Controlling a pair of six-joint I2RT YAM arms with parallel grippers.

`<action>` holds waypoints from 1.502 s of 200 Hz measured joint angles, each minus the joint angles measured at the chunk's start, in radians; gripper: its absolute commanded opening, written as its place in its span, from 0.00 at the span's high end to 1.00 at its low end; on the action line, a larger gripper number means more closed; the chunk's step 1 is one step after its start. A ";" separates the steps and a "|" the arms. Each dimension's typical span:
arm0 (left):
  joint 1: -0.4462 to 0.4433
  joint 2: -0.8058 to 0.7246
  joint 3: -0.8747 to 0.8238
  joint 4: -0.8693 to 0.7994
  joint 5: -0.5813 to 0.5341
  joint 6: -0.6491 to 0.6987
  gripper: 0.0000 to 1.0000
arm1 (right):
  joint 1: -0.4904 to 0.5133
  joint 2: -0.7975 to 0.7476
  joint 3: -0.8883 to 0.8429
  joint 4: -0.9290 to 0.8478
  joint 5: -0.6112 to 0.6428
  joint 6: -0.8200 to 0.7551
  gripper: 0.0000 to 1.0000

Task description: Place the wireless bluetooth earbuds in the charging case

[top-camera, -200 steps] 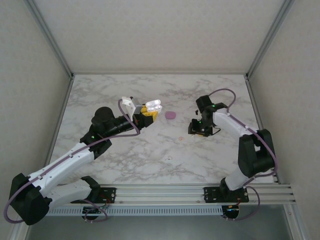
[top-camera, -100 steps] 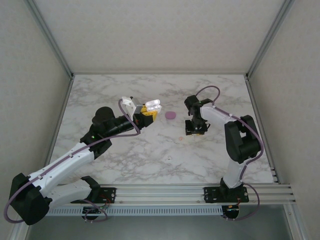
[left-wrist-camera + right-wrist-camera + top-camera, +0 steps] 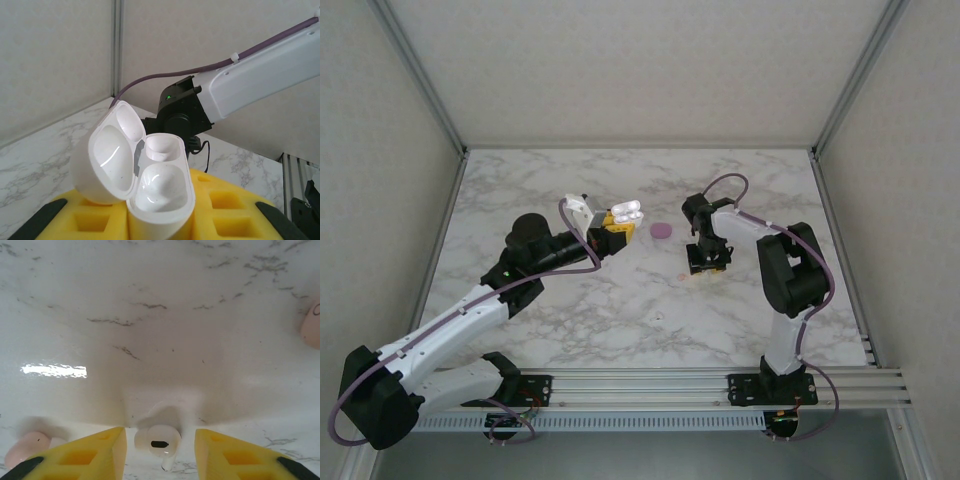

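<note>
left gripper (image 3: 617, 222) is clamped on open charging case (image 3: 145, 170) | right gripper (image 3: 157, 437) is spread apart, 1 white earbud (image 3: 160, 442) framed between | 1 pink earbud (image 3: 25, 450) is seen at 9 o'clock of it

we see our left jaws raised above the table (image 3: 580, 310), clamped on a white case (image 3: 628, 212) with its lid open. a purple case (image 3: 662, 231) lies on the table nearby. our right jaws point down at the table, a peach bud (image 3: 682, 275) near them.
</note>
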 measured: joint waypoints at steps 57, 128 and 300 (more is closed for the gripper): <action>0.000 0.007 0.000 0.000 0.000 0.000 0.98 | 0.000 0.013 0.000 0.000 -0.004 -0.007 0.61; 0.000 0.016 0.000 -0.007 0.000 0.000 0.98 | 0.000 0.025 0.000 0.006 -0.006 -0.010 0.65; 0.000 0.043 0.027 -0.022 -0.019 0.000 0.97 | 0.003 -0.183 -0.045 0.047 -0.016 -0.010 0.70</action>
